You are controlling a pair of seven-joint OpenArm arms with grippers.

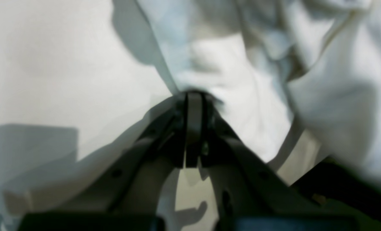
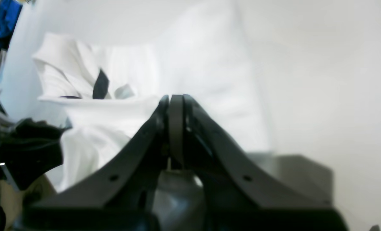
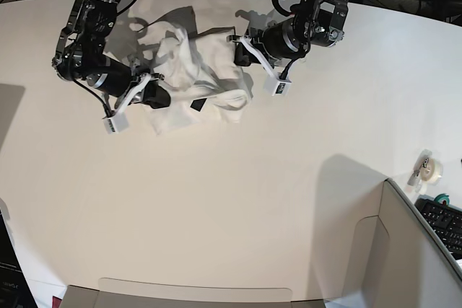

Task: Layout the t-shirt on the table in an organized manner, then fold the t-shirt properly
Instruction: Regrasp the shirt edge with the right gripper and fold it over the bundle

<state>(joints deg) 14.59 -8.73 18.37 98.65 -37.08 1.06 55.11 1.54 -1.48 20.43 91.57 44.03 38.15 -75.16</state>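
The white t-shirt point(image 3: 193, 70) lies crumpled in a heap at the far middle of the off-white table point(image 3: 216, 200), plain side mostly showing, with a small dark patch in its folds. My right gripper point(image 3: 153, 94) is at the heap's near left edge. In the right wrist view its jaws point(image 2: 176, 98) are closed on a fold of the t-shirt point(image 2: 113, 109). My left gripper point(image 3: 242, 42) is at the heap's right edge. In the left wrist view its jaws point(image 1: 194, 94) are closed on the white t-shirt point(image 1: 235, 73), which bunches above and to the right.
A grey-beige partition panel point(image 3: 404, 250) stands at the near right, with another panel point(image 3: 195, 295) along the near edge. A tape roll point(image 3: 431, 169) and a keyboard point(image 3: 444, 223) sit at the right. Blue cloth point(image 2: 1, 22) shows off the table's right edge.
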